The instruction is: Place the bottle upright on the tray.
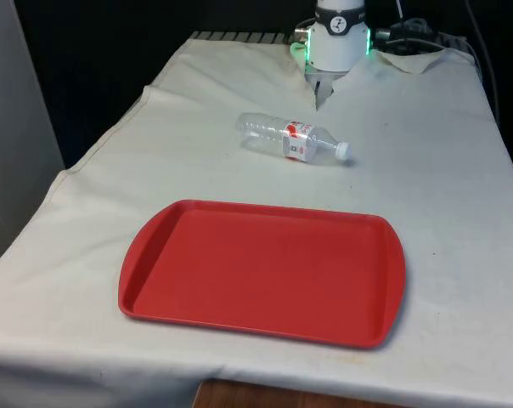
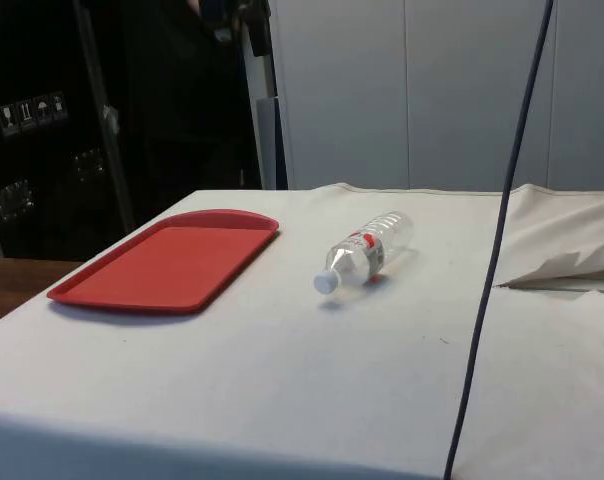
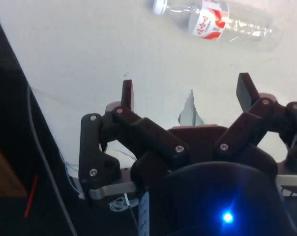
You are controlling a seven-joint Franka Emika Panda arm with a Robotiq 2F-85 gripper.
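Currently bottle (image 1: 294, 140): clear, red label, white cap, lying flat | gripper (image 3: 186, 91): spread, empty

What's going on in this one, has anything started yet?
Not much yet. A clear plastic bottle with a red label and white cap lies on its side on the white cloth, apart from the empty red tray nearer the camera in the front view. The end effector is open with nothing between its fingers, and the wrist view shows the bottle ahead of it, untouched. Nothing is on the tray, so the placement has not been done.
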